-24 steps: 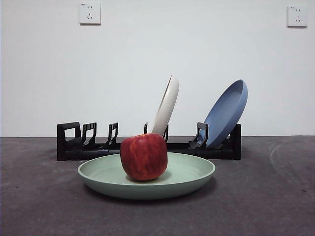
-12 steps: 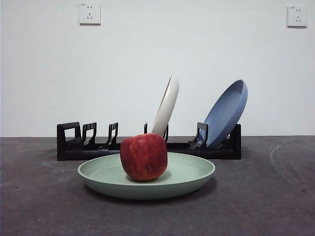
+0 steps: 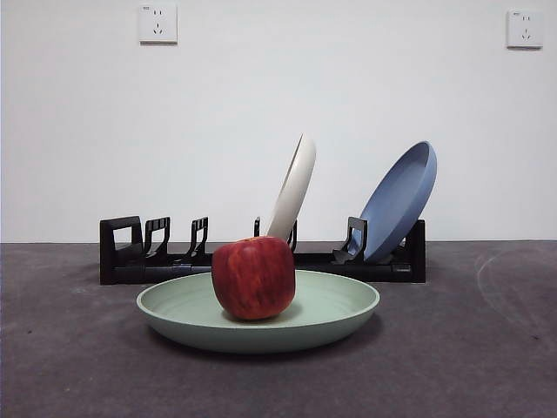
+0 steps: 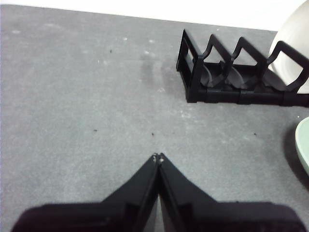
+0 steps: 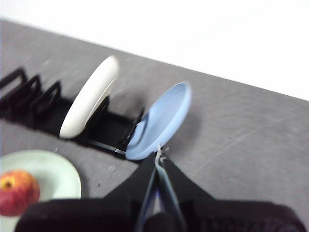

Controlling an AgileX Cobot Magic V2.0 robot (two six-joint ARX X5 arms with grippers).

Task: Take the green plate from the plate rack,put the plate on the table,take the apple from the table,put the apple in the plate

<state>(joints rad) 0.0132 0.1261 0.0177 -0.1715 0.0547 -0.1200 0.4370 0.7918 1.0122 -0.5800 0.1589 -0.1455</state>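
The green plate [image 3: 331,306] lies flat on the table [image 3: 470,366] in front of the plate rack [image 3: 165,261]. The red apple [image 3: 254,278] sits in the plate. The right wrist view shows the apple [image 5: 17,192] in the plate [image 5: 53,176] too. My left gripper [image 4: 158,157] is shut and empty above bare table, off the rack's end [image 4: 231,72], with the plate's edge [image 4: 303,145] at the side. My right gripper [image 5: 159,155] is shut and empty, raised above the table near the blue plate. Neither gripper shows in the front view.
A cream-white plate [image 3: 296,187] and a blue plate [image 3: 402,200] lean in the rack's slots; both also show in the right wrist view, cream [image 5: 89,96] and blue [image 5: 161,121]. A white wall with two sockets stands behind.
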